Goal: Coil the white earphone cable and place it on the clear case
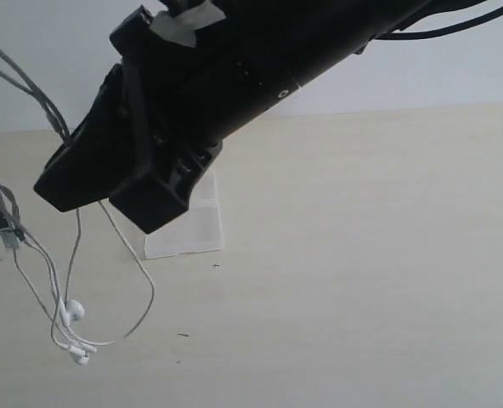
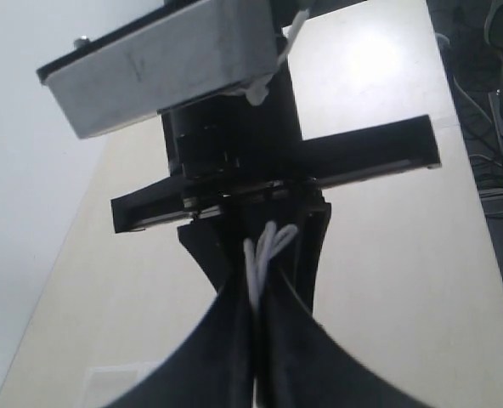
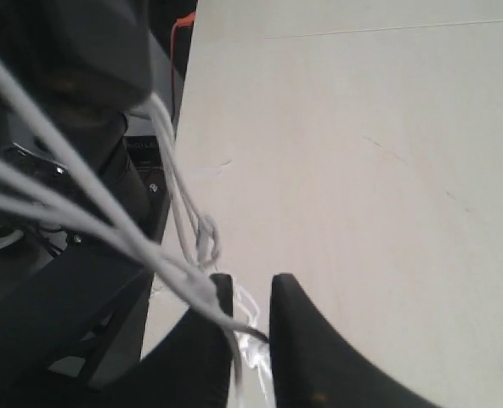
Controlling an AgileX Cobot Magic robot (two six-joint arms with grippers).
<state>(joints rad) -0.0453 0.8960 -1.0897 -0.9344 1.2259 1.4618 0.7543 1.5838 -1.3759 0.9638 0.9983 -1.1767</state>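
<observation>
The white earphone cable (image 1: 141,276) hangs in loops from my right gripper (image 1: 94,202), and its two earbuds (image 1: 75,311) dangle low on the left. More strands run off the left edge. In the right wrist view the right gripper (image 3: 250,289) is closing on a tangle of the cable (image 3: 202,242), with a narrow gap showing between its fingers. My left gripper (image 2: 258,272) is shut on several strands of the cable (image 2: 266,246) and does not show in the exterior view. The clear case (image 1: 192,225) lies flat, half hidden behind the right arm, and shows faintly in the left wrist view (image 2: 120,374).
The pale wooden table (image 1: 362,255) runs back to a white wall. The right arm's black body and a grey metal box (image 2: 149,68) hang just in front of the left gripper. Dark equipment (image 3: 64,51) lies beyond the table's edge.
</observation>
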